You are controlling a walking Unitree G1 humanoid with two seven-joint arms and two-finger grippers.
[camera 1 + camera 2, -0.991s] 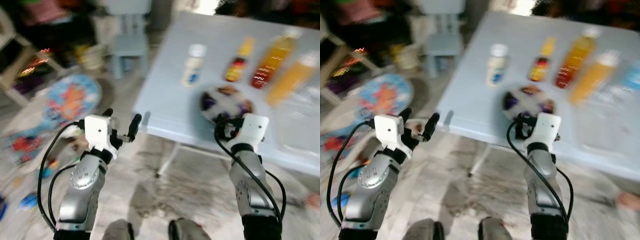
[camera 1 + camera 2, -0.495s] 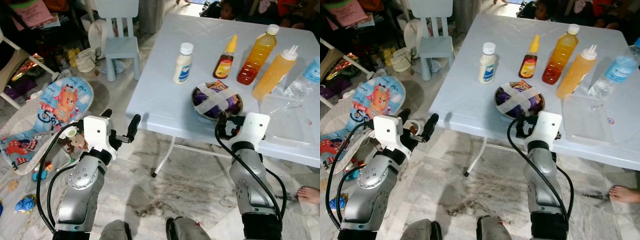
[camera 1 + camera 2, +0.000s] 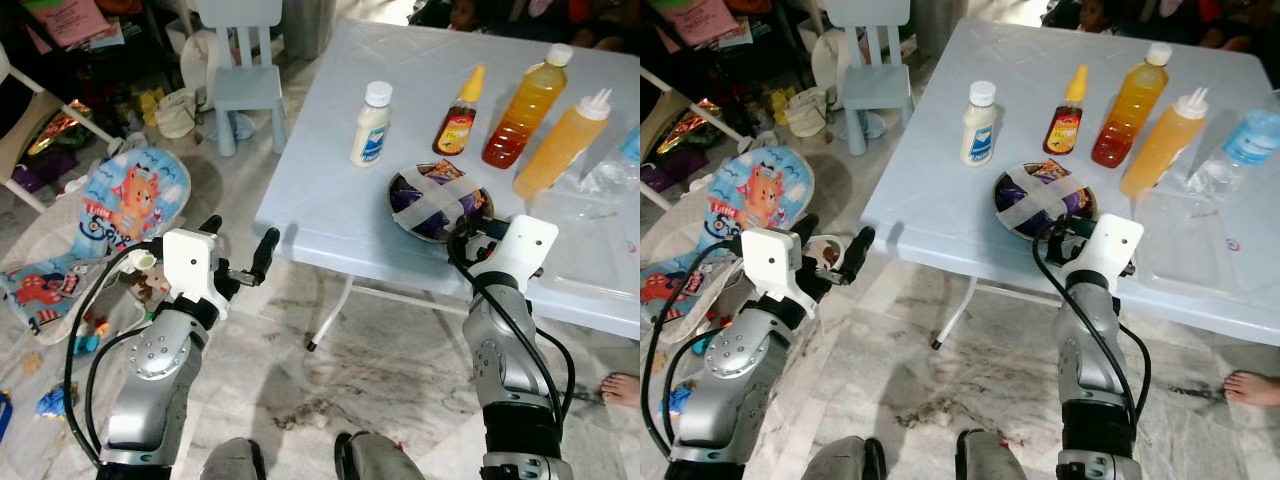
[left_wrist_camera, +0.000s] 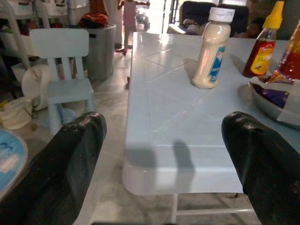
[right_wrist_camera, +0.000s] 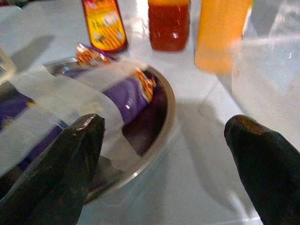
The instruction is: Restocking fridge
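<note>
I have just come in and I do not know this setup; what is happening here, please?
A humanoid robot stands at a light blue table that holds bottles and a taped metal bowl of purple packets. Its right end effector is open at the near rim of the bowl, holding nothing yet. The left end effector, also open, hangs off the table's corner above the floor.
</note>
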